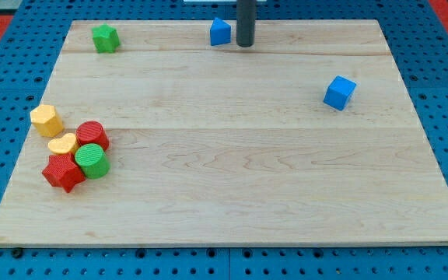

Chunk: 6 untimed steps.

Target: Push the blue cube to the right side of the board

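Observation:
The blue cube (pixel 339 92) lies on the wooden board (pixel 232 179) toward the view's right, a little above mid-height, tilted on its axis. My tip (pixel 245 44) is at the view's top centre, near the board's top edge. It stands far to the upper left of the blue cube, not touching it. A second blue block (pixel 221 32), with a pointed top, sits just left of my tip, with a small gap between them.
A green star-like block (pixel 106 37) is at the top left. At the left edge is a cluster: a yellow block (pixel 46 120), a yellow heart (pixel 62 145), a red cylinder (pixel 93 134), a green cylinder (pixel 92 160) and a red star-like block (pixel 63 172).

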{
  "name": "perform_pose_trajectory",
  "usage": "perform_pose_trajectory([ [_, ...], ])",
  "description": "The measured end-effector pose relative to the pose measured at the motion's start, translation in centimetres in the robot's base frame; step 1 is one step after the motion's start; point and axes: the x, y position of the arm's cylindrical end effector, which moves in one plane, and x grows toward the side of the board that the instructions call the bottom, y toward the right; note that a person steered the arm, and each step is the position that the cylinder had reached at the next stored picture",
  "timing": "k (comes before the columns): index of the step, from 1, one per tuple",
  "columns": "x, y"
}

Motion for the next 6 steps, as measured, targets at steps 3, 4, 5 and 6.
perform_pose_trajectory([
  [3,8.5,2.6],
  [4,13.3,5.3],
  [5,15.7,7.7],
  [6,14.4,11.0],
])
